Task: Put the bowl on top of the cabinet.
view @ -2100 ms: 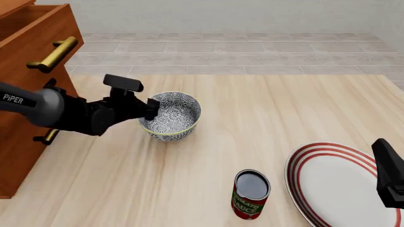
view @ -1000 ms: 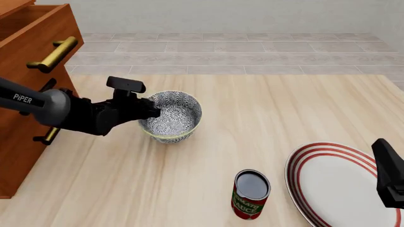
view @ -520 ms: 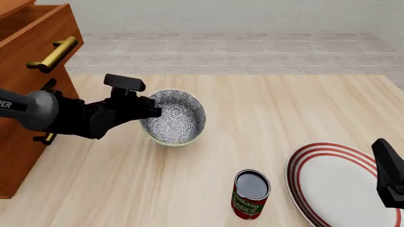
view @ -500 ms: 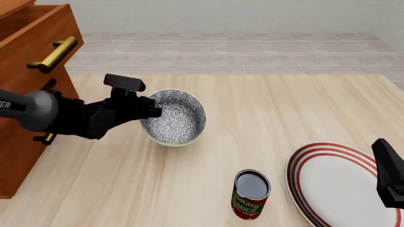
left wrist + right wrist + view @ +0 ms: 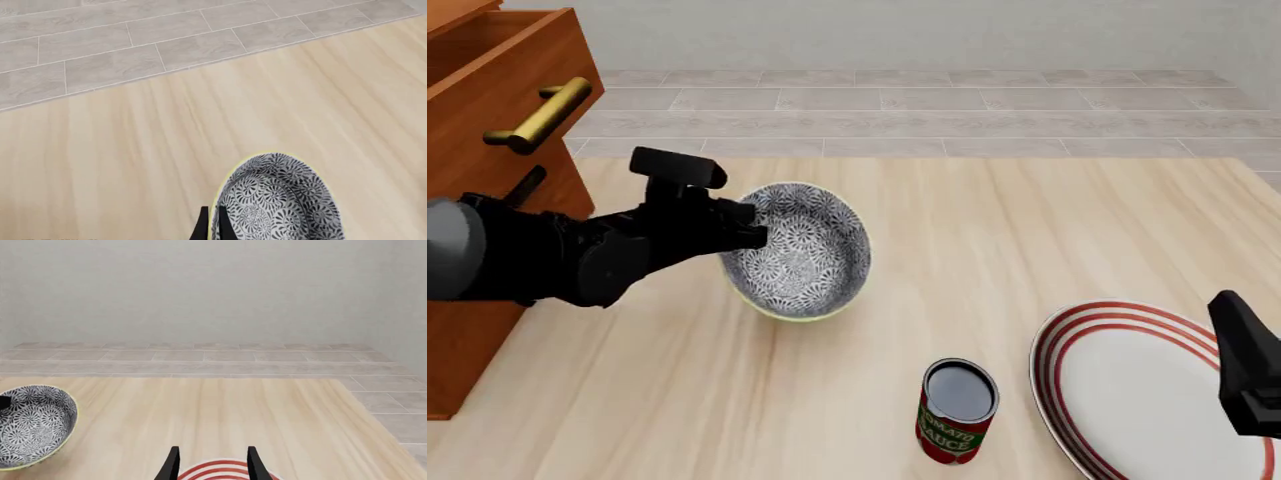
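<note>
Your left gripper (image 5: pixel 751 222) is clenched on the bowl (image 5: pixel 801 250) rim, bowl tilted, near table's left edge by the cabinet (image 5: pixel 481 130); right gripper (image 5: pixel 212 462) released over plate (image 5: pixel 1148 390)

grey-blue floral bowl (image 5: pixel 805 252), reddish-brown cabinet (image 5: pixel 481 120), red-ringed white plate (image 5: pixel 1134 400)

The left arm enters from the left side of the front view and reaches forward and to the right, its dark wrist roughly level above the table. The left gripper (image 5: pixel 751 222) is clamped on the near-left rim of the bowl (image 5: pixel 801 250), one finger inside the wall and one outside. The bowl is tilted, its opening turned toward the camera.

The right gripper (image 5: pixel 211 463) sits at the lower right edge of the front view, fingers parted and holding nothing.
</note>
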`<state>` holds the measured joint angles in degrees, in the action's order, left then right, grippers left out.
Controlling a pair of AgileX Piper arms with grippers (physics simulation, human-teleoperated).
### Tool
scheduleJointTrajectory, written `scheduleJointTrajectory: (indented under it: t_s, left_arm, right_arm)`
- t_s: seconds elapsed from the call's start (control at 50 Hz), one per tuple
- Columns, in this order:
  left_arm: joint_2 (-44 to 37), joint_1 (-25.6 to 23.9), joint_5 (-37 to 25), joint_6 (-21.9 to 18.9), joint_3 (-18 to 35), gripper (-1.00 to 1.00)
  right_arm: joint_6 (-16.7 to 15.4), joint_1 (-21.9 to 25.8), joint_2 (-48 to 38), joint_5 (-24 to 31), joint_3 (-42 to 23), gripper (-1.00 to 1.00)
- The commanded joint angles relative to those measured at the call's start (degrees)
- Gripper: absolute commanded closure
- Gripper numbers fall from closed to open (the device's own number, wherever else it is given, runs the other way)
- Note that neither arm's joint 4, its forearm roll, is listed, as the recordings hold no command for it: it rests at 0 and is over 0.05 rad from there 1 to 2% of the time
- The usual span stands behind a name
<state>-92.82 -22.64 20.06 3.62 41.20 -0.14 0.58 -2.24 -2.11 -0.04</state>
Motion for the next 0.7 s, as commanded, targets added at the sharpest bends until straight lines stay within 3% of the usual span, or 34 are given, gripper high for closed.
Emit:
scheduleJointTrajectory:
  t_s: [0.02, 0.2, 0.7]
  left_arm:
    - [7.75, -1.36, -2.03, 0.93, -2.06, 1.00]
    - [14.74, -1.55, -4.81, 1.31, -2.90, 1.00]
    - [40.97, -8.47, -19.66, 2.10, -6.12, 1.00]
  right_arm:
    - [-0.03, 0.09, -0.99, -1.01, 0.03, -1.00]
    - [-0.06, 0.11, -0.16, -0.21, 0.03, -1.00]
    - [-0.06, 0.12, -0.31, -0.35, 0.04, -1.00]
